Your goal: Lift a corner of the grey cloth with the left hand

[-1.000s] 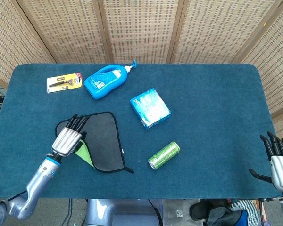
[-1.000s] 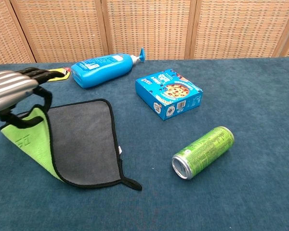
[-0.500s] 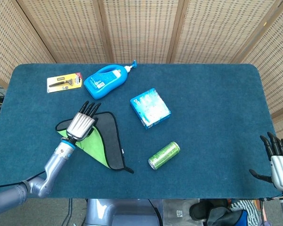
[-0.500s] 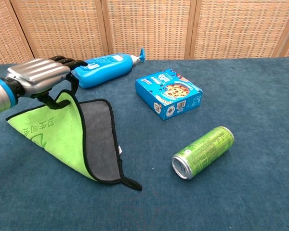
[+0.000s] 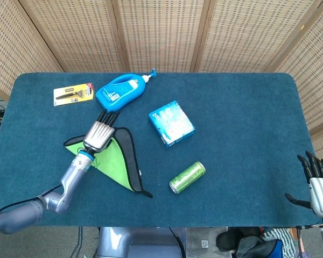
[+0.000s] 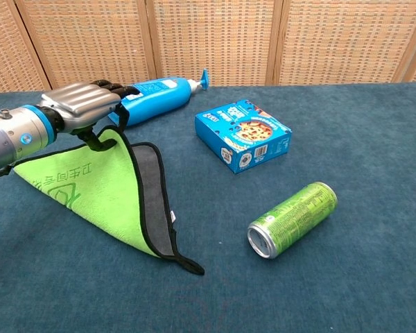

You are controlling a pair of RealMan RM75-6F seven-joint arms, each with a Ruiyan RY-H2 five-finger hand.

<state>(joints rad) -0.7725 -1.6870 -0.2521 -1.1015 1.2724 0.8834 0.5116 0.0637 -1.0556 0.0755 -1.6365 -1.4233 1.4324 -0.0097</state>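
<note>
The grey cloth (image 5: 130, 156) (image 6: 154, 191) lies at the front left of the table, black-edged, with a lime-green underside (image 6: 100, 191). My left hand (image 5: 99, 134) (image 6: 83, 104) pinches one corner and holds it raised above the table, folding the cloth over itself so the green face shows; only a narrow grey strip remains visible on the right side. My right hand (image 5: 318, 183) hangs off the table's front right corner with fingers spread and nothing in it; the chest view does not show it.
A blue pump bottle (image 5: 121, 93) (image 6: 149, 99) lies just beyond my left hand. A razor pack (image 5: 72, 93) sits at the back left. A blue box (image 5: 171, 123) (image 6: 243, 134) is mid-table and a green can (image 5: 187, 177) (image 6: 291, 218) lies on its side near the front.
My left hand has carried the cloth's corner to the right, toward the blue bottle. More green underside now shows and the grey area has shrunk. The right hand is still.
</note>
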